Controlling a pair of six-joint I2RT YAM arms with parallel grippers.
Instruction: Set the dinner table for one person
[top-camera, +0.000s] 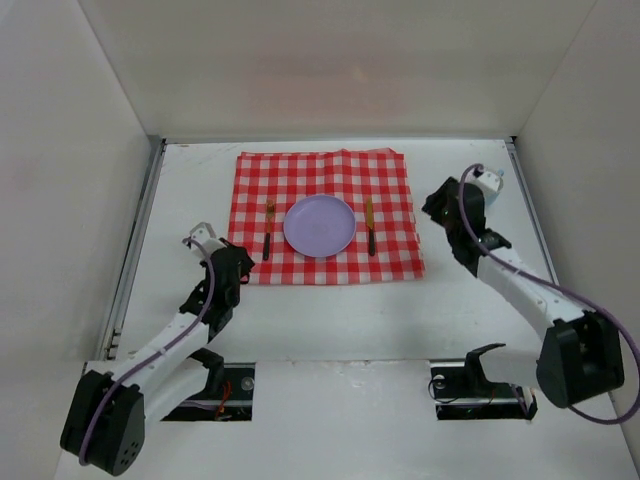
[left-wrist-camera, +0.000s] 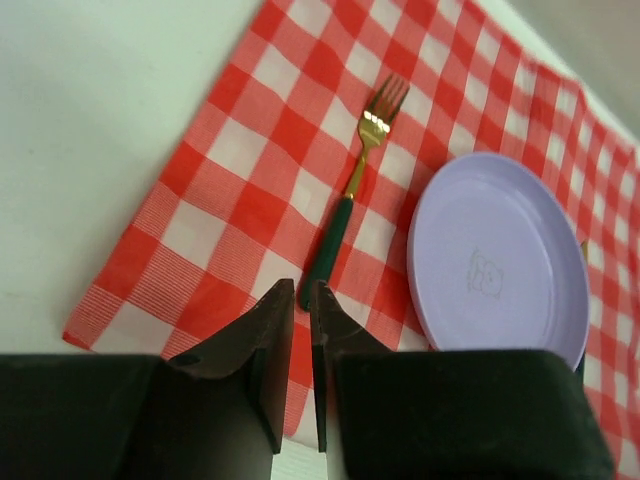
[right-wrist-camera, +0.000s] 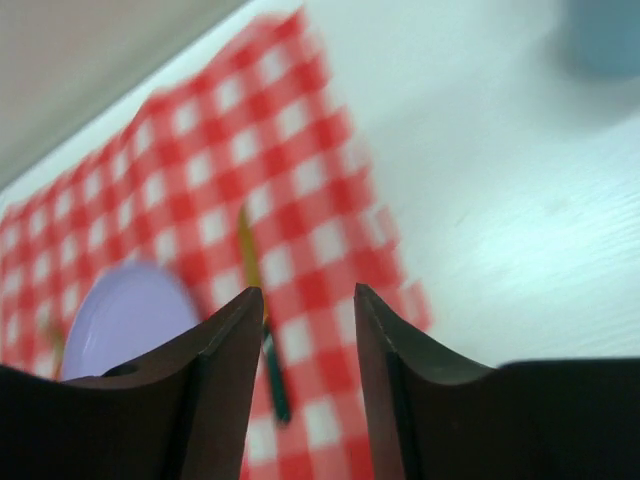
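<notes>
On the white dinner table (top-camera: 200, 320) lies a red-and-white checked cloth (top-camera: 330, 175). A lilac plate (top-camera: 318, 225) sits at its middle, with a gold fork with a green handle (top-camera: 268, 230) to its left and a matching knife (top-camera: 370, 226) to its right. My left gripper (top-camera: 243, 262) hovers at the cloth's near left corner. In the left wrist view it (left-wrist-camera: 300, 285) is slightly open and empty, just short of the fork's handle (left-wrist-camera: 325, 255), with the plate (left-wrist-camera: 497, 260) to the right. My right gripper (top-camera: 437, 205) is right of the cloth. It (right-wrist-camera: 305, 290) stands open and empty, facing the knife (right-wrist-camera: 250, 255).
White walls enclose the table on three sides, and metal rails (top-camera: 135, 250) run along its left and right edges. A blurred pale blue object (right-wrist-camera: 605, 35) shows on the table at the top right of the right wrist view.
</notes>
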